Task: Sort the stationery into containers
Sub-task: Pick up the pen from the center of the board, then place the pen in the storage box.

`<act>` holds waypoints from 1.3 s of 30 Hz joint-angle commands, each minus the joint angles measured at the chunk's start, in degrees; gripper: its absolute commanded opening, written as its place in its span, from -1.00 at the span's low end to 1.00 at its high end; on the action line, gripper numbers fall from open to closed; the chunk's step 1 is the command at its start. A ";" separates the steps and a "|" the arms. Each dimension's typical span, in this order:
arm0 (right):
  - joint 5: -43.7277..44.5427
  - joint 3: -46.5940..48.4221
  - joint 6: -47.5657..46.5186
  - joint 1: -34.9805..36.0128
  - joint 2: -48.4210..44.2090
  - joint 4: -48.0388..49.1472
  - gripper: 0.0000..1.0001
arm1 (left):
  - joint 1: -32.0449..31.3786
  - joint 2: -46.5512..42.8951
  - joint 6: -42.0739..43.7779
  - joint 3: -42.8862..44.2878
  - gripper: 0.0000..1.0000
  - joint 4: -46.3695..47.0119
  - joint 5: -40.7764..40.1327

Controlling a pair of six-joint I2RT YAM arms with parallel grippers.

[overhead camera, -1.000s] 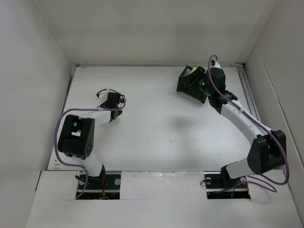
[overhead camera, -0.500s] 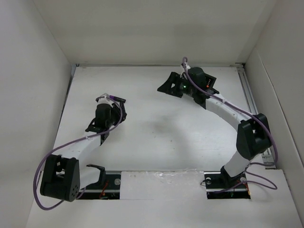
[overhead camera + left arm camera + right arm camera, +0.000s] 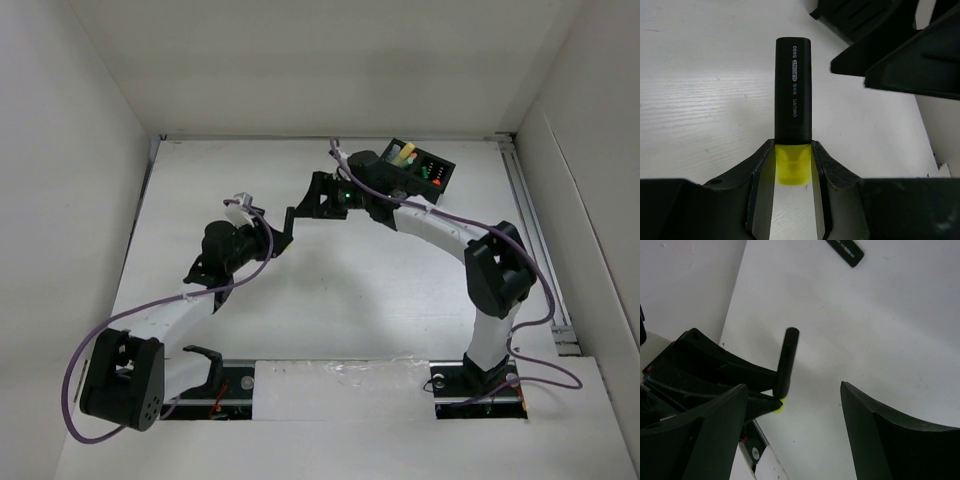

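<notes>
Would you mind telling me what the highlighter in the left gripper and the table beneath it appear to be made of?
Highlighter: likely plastic; matt black barrel with white printed lettering, translucent yellow end clamped in the left gripper. Table: probably white-painted or laminated wood, judging by faint grain lines.

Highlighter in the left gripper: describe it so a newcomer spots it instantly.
On the white table, follow the left arm to the left gripper near mid-table. Its fingers clamp a stubby highlighter aimed at the open right gripper. Mostly black with white print, yellow at the gripped end; other pens sit in the organiser box, and another dark one lies on the table behind the left gripper.
</notes>
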 commanded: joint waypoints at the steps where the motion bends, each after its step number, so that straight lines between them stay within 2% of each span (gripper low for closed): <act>1: 0.85 4.54 -1.99 2.28 1.29 -0.05 0.61 | -2.11 -0.59 1.50 0.01 -1.00 4.38 2.39; 5: 1.99 5.07 -1.99 3.42 2.52 -0.58 0.58 | -2.12 -0.07 2.11 0.01 -1.00 4.38 2.39; 8: 2.70 6.30 -1.99 3.42 3.05 -0.58 0.49 | -2.12 0.46 2.11 0.62 -1.00 4.38 3.62; 19: 6.30 7.98 -0.94 4.04 6.04 -0.58 -0.28 | -2.12 -0.68 2.11 0.63 -0.97 4.38 3.62; 20: 6.30 7.98 -0.94 4.04 6.04 -0.58 -0.48 | -2.12 -0.68 2.11 0.63 -0.93 4.38 3.62; 23: 6.30 7.98 -0.41 4.04 6.04 -0.58 -0.80 | -2.12 -0.16 2.11 0.63 -0.51 4.38 3.62; 25: 6.30 7.45 -0.41 4.04 5.43 -0.58 -0.90 | -2.12 0.37 2.11 0.63 -0.16 4.38 3.62; 27: 7.70 6.92 0.12 4.04 4.81 0.22 -0.97 | -2.12 0.37 2.11 0.63 0.00 4.38 2.83; 30: 11.30 6.39 0.90 3.52 3.50 0.22 -1.00 | -2.12 -0.85 1.50 0.63 0.10 4.38 2.31; 35: 18.58 4.64 2.66 -0.08 -0.37 0.22 -1.00 | -2.12 -5.69 0.36 0.63 0.13 4.38 -1.20; 39: 24.73 1.48 5.29 -7.18 -5.46 0.22 -1.00 | -2.12 -7.45 -0.88 0.63 0.15 2.10 -5.24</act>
